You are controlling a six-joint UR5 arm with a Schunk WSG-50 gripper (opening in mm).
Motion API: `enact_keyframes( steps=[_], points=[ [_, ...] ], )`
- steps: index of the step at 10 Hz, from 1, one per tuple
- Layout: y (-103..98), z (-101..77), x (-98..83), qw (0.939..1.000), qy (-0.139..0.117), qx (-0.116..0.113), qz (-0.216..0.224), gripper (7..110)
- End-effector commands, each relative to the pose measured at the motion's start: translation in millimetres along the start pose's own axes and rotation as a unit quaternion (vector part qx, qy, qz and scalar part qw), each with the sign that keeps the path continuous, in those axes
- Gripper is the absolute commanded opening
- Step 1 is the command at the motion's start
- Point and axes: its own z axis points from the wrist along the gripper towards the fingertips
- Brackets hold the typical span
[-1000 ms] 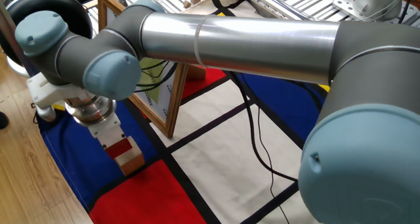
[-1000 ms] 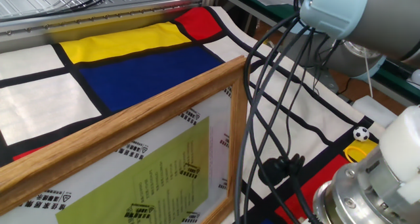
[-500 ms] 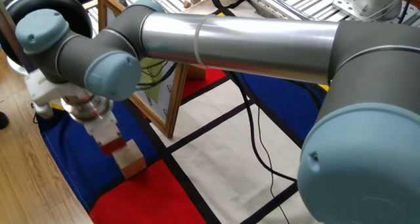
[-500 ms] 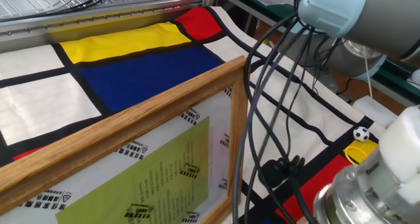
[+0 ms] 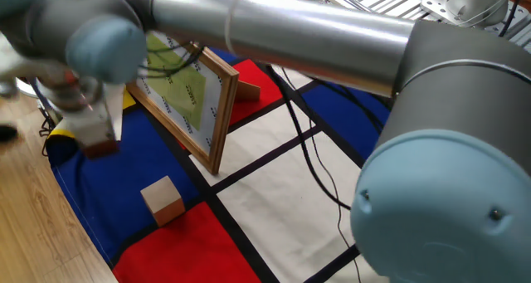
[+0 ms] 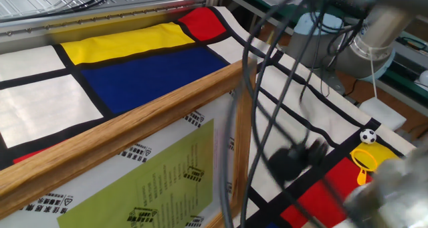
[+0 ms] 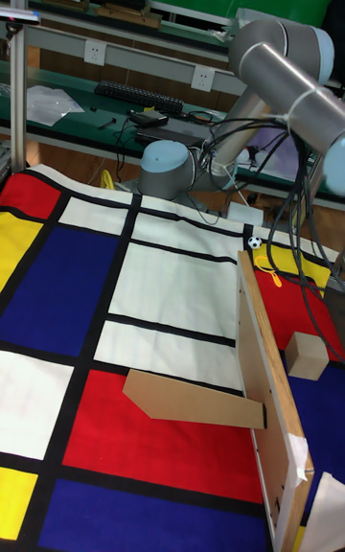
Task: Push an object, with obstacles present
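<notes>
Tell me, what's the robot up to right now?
Gripper blurred, apart from cube. Cube sits beside picture frame. Flat piece beyond frame.

The picture frame [image 6: 154, 114] filled the lower left, its light-wood top rail running up to a corner near the centre, white mat and green picture [image 6: 140, 188] printed with small dark marks below it. Behind it lay the cloth [image 6: 134, 67] in blue, yellow, red and white blocks with black lines. Dark cables [image 6: 267, 101] swept down in front of the frame's corner, blurred. At the right edge sat a small football-patterned ball [image 6: 368, 136] beside a yellow patch. The arm [image 6: 394, 181] showed at upper right and as a pale blur at lower right.
</notes>
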Motion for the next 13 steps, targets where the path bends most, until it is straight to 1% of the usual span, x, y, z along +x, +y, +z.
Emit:
enact_keyframes(
  steps=[1, 3, 4, 5, 6, 7, 8, 9, 10, 11, 12, 13],
  points=[
    [-15, -49.8, -3.3, 0.9900, -0.041, 0.010, 0.134, 7],
    [-23, -60.7, 13.7, 0.9819, -0.042, 0.008, 0.185, 7],
    [-28, -64.9, 28.6, 0.9733, -0.033, 0.011, 0.227, 7],
    [-38, -68.3, 44.0, 0.9696, -0.025, 0.018, 0.243, 7],
    [-43, -71.4, 54.2, 0.9665, -0.024, 0.012, 0.255, 7],
    [-48, -74.1, 66.0, 0.9656, -0.018, 0.017, 0.259, 7],
    [-47, -80.7, 78.1, 0.9609, -0.012, 0.028, 0.275, 7],
    [-40, -85.2, 80.3, 0.9535, -0.018, 0.025, 0.300, 7],
    [-32, -83.9, 65.4, 0.9457, -0.036, 0.008, 0.323, 7],
    [-22, -74.3, 43.7, 0.9341, -0.050, -0.019, 0.353, 7],
    [-23, -75.6, 33.4, 0.9286, -0.070, -0.025, 0.363, 7],
    [-29, -75.9, 32.3, 0.9305, -0.077, -0.013, 0.358, 7]
  ],
)
